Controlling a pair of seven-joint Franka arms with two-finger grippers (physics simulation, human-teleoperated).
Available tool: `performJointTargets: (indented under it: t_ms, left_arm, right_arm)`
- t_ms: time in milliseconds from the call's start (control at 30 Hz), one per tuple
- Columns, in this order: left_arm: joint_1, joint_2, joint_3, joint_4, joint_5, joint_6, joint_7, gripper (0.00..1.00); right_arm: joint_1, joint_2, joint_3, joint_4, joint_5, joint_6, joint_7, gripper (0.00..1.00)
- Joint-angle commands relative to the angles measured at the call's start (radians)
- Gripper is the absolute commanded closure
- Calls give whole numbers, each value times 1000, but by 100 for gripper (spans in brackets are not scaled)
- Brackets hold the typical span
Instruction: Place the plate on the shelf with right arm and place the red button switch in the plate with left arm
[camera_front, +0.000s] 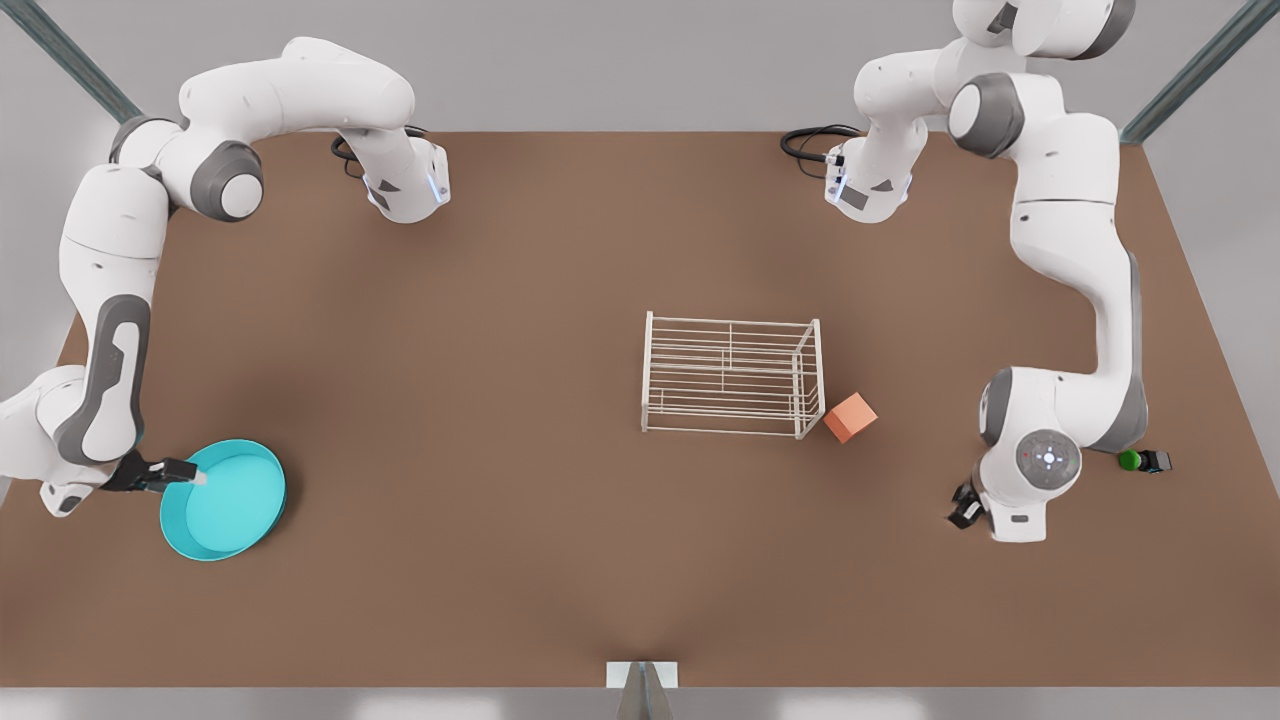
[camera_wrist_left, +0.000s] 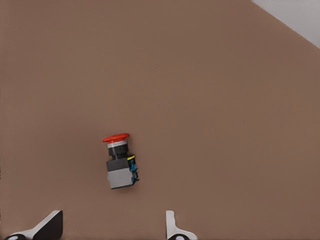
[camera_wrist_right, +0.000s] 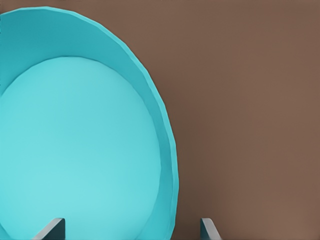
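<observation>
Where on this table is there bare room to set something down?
Bare table between the plate and the shelf, and along the near edge. Crowded at the front view's right: orange cube against the shelf, left gripper, green switch.

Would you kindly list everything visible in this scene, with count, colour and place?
plate: one, turquoise, on the table at the front view's lower left.
shelf: one, white wire, table centre.
cube: one, orange, beside the shelf's corner on the front view's right.
red button switch: one, red cap on a dark grey body, lying on the table under the left gripper.
green-capped switch: one, front view's right edge.
table: one, brown.
right gripper: open, at the plate's rim.
left gripper: open, above the red button switch.
</observation>
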Motion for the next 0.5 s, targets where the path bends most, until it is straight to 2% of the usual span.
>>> performJointTargets:
  t_ms: [0,67,100,133,167,233,367,467]
  left_arm:
    - [16,6,-1,-1,-42,-1,-265,0]
    - [28,15,-4,-1,-76,18,-258,0]
    - [36,27,-9,-1,-82,24,-255,0]
    - [39,32,-9,-1,-111,41,-250,0]
    - [50,36,-10,0,-139,56,-249,0]
    - [54,36,-10,0,-163,67,-222,0]
    - [65,49,-13,-4,-171,108,-192,0]
    - [99,53,-41,-30,-170,128,-169,0]
  right_arm:
    - [0,6,1,1,3,31,-308,0]
    - [1,11,1,1,3,33,-307,9]
    - [1,11,3,1,3,33,-307,20]
    - [3,12,3,1,3,33,-308,38]
    - [1,11,3,1,3,33,-308,50]
    - [3,11,3,1,3,31,-307,64]
    - [3,11,3,1,3,33,-311,82]
    - [4,-9,1,1,5,-10,-295,82]
